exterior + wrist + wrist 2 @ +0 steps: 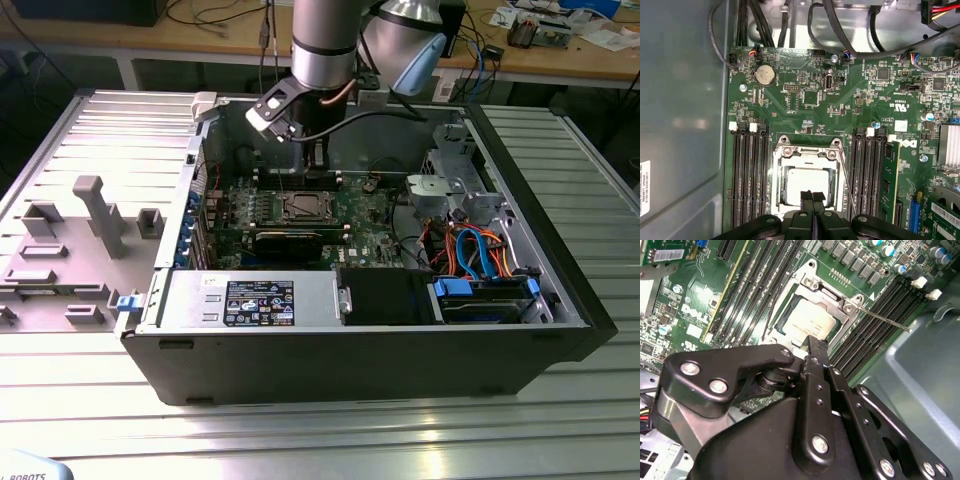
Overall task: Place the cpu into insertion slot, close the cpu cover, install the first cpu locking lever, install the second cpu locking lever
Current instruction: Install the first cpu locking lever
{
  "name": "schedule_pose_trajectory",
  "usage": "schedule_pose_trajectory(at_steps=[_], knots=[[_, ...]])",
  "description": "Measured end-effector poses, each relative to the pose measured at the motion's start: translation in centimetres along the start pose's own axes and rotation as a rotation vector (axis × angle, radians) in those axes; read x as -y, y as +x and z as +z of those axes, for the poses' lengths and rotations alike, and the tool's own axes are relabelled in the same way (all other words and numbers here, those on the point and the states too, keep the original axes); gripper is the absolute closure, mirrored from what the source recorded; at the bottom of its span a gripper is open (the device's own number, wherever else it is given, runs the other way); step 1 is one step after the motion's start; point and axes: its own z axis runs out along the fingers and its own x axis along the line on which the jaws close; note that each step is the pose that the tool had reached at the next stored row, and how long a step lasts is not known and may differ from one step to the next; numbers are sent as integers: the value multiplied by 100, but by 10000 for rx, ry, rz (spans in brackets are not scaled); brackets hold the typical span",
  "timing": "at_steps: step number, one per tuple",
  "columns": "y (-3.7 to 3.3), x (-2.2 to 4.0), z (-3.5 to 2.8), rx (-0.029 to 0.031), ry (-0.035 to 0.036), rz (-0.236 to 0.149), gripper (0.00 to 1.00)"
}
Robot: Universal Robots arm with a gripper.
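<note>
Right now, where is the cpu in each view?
Exterior view: the cpu lies mid-motherboard.
Second wrist view: the cpu sits just beyond the claw tips.
First wrist view: the cpu sits just beyond the claw tips.
Shared landmark: the silver cpu cover framing it.

a ribbed grey metal tabletop (300, 430) spreads out in front of me, and a pale patch of glare (430, 425) sits on it near the front edge. towards its left edge lies a grey moulded fixture plate (70, 250). behind stands a long wooden workbench (110, 45) on a white leg (128, 70), strewn with cables (215, 12) and papers (610, 38). it is dark underneath.
</note>
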Motion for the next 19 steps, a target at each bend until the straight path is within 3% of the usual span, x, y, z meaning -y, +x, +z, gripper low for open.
schedule_pose_trajectory(at_steps=[1,6,16,19], knots=[[1,2,1,-1,-32,0,89],[0,3,-10,8,-29,0,89],[3,7,-215,9,-31,0,89],[4,6,-226,9,-33,-1,89]])
